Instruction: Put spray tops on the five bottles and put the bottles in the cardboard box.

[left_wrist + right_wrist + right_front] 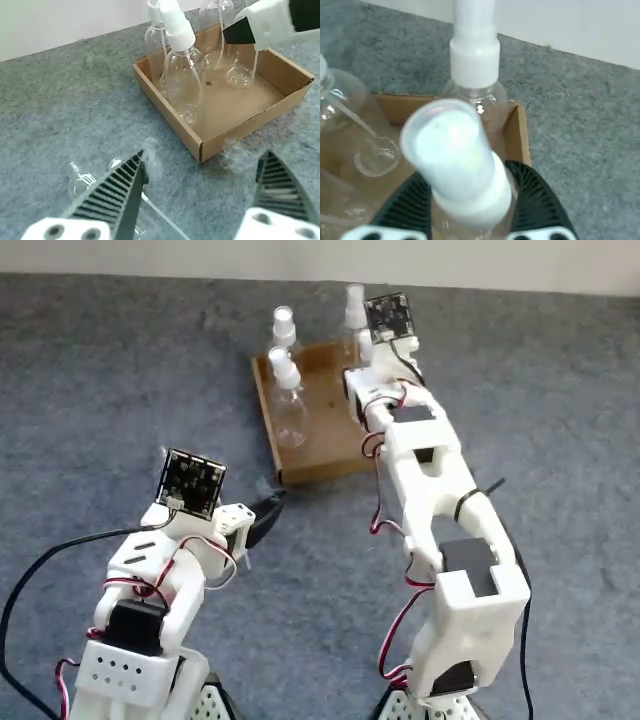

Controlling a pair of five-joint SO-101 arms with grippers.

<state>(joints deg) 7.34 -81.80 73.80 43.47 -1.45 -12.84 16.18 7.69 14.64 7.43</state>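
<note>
- Held bottle (455, 165): clear plastic with a white spray top (470, 200) under a translucent cap. The right gripper (470, 175) has its black ribbed jaws clamped on the neck just below the top.
- From the left wrist view the held bottle's round base sits low inside the cardboard box (165, 107), near the far wall. Whether the base touches the box floor cannot be told.
- Corner bottle (475, 97): upright in a far corner of the box, just behind the held bottle. It is clear-bodied with a white spray top and a tall white nozzle.
- Front bottle (182, 80): upright against the box's long wall, with its white spray top on and a thin dip tube visible through the clear body.
- Rear bottle (154, 37): upright just behind the front bottle along the same wall, also topped in white.
- Loose bottle (82, 182): clear, lying on the carpet outside the box, partly hidden by one finger of the left gripper (202, 157).
- Left gripper: jaws wide apart and holding nothing, above the carpet near the box's nearest corner.
- Box: shallow, open-topped brown cardboard with low walls.
- Surface: a grey short-pile carpet (120, 370) covers the whole work area.
- Room: a pale wall (300, 260) meets the carpet's far edge.
</note>
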